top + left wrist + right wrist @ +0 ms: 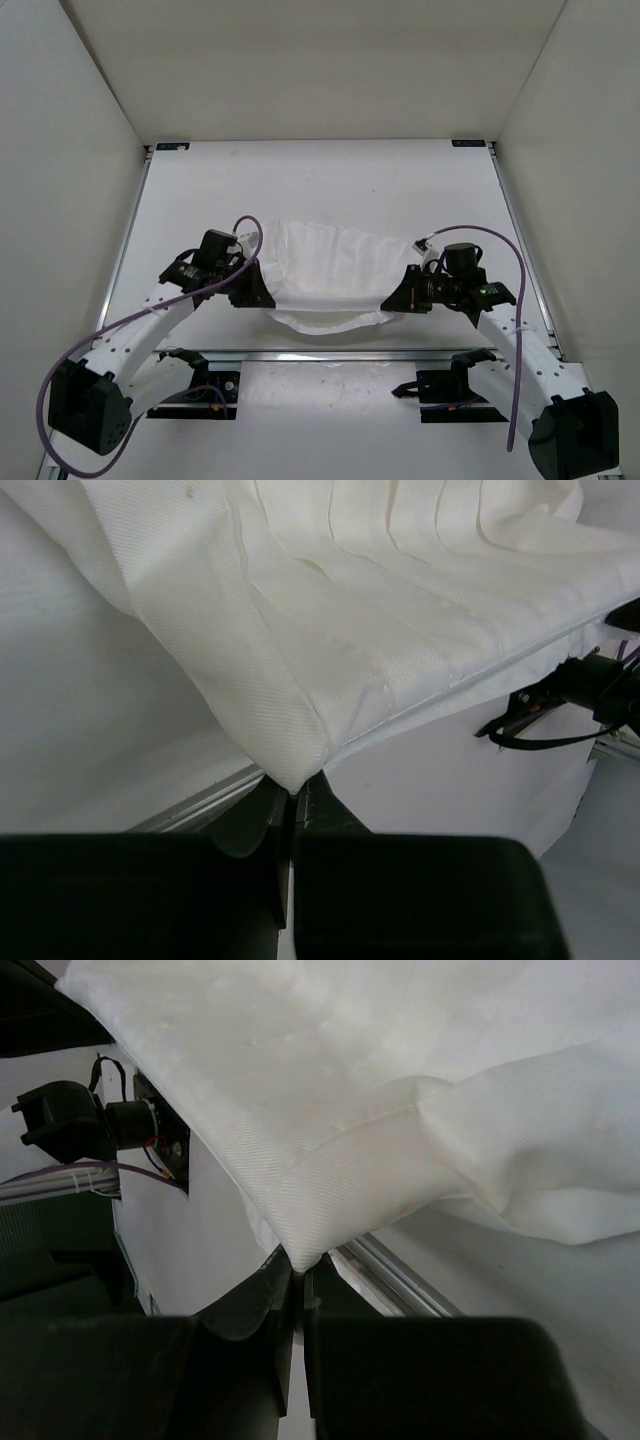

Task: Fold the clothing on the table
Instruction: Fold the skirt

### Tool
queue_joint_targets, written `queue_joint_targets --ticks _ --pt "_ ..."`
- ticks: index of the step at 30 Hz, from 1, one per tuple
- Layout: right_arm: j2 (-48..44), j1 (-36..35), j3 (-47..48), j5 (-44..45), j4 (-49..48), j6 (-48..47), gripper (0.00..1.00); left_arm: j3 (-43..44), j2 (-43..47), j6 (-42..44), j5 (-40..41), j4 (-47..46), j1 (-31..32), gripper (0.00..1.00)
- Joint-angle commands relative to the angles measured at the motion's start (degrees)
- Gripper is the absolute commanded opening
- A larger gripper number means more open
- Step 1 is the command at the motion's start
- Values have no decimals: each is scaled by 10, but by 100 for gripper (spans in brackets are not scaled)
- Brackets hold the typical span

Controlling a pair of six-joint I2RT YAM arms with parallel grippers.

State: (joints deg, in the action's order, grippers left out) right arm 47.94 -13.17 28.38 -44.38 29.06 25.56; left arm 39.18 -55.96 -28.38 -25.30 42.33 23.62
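The white clothing (325,272) hangs stretched between my two grippers above the near part of the table (330,180), its lower edge sagging toward the rail. My left gripper (262,296) is shut on the clothing's left corner; in the left wrist view the corner of the clothing (290,750) is pinched in my left gripper (297,792). My right gripper (392,300) is shut on the right corner; in the right wrist view the clothing (300,1160) runs into the closed right gripper (300,1272). The fabric shows ribbed creases and a hemmed edge.
A metal rail (330,354) crosses the table's near side under the hanging cloth. White walls (60,130) enclose the table on three sides. Black corner brackets (172,147) mark the far corners. Purple cables (500,240) loop from both arms.
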Motion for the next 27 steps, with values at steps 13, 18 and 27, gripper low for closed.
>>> queue_joint_targets --ticks 13,18,27 --pt "362 119 471 101 14 -139 0 532 -419 108 125 -22 -87 0" --pt "532 176 819 67 61 -148 0 846 -557 112 147 -4 -101 0" --pt "426 147 692 149 -23 -201 0 587 -375 173 252 -164 -41 0"
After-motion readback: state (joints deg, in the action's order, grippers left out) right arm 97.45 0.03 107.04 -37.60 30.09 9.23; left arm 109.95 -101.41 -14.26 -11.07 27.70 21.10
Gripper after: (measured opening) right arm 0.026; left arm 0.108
